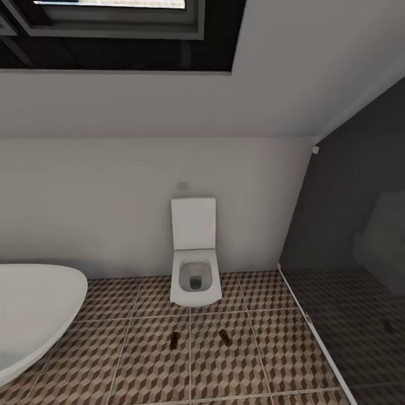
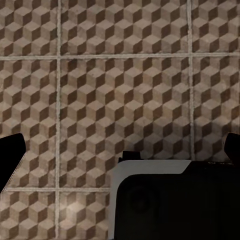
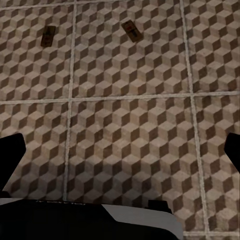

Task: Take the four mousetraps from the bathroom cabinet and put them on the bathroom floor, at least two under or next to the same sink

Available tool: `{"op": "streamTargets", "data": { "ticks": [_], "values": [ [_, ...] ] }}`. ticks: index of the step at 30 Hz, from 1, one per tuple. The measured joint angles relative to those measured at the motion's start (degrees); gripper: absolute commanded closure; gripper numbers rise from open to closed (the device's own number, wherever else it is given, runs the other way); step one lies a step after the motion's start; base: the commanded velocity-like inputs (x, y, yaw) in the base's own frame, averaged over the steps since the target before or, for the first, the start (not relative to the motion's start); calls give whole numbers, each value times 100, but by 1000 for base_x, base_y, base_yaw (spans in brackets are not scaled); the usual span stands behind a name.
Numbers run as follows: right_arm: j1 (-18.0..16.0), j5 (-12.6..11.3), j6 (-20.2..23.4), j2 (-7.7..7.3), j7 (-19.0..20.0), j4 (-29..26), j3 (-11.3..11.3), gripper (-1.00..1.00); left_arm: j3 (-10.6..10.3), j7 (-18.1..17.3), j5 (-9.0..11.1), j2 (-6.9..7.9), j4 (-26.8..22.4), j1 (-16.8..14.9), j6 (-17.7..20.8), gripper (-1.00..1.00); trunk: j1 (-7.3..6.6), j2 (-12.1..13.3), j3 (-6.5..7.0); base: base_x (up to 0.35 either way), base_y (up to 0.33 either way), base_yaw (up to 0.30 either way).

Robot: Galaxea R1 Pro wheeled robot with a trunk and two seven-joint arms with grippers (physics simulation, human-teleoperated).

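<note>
From my head camera I see two mousetraps (image 1: pixel 175 339) (image 1: pixel 225 336) lying low in the middle on the bathroom floor (image 1: pixel 270 349) before the toilet (image 1: pixel 194 275), no sink near, and both wrist cameras show my left gripper (image 2: pixel 120 150) and right gripper (image 3: pixel 120 150) spread wide over tiles, holding nothing.

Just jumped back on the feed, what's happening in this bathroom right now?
Nothing is being handled at the moment. Two mousetraps lie on the cube-patterned floor in front of the toilet: one to the robot's left, the other to the right, apart from each other. The bathtub sits at the left. The left hand and right hand both look open and empty above the tiles.
</note>
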Motion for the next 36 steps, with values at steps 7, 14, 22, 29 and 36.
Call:
{"op": "streamTargets", "data": {
  "ticks": [7, 14, 22, 29, 36],
  "values": [
    [-1, -4, -4, -231, -63, 12, -21, -100, 6, 5, 9, 235, -5, 1, 23, -100, 0, 0, 0, 0, 0, 0],
    [-2, -11, 0, -669, -271, 14, -39, -100, 10, 145, 26, 349, -10, 0, 19, -100, 0, 0, 0, 0, 0, 0],
    [-2, -47, 22, -1068, -585, 17, -30, -100, 10, 842, 44, 355, -11, -1, 6, -100, 0, 0, 0, 0, 0, 0],
    [-2, -49, 218, -1072, -611, 11, -25, -100, 9, 944, 41, 317, -11, -1, 7, -100, 0, 0, 0, 0, 0, 0],
    [-2, -40, 378, -1048, -598, 5, -19, -100, 10, 956, 41, 309, -11, 0, 5, -100, 0, 0, 0, 0, 0, 0]
  ]
}}
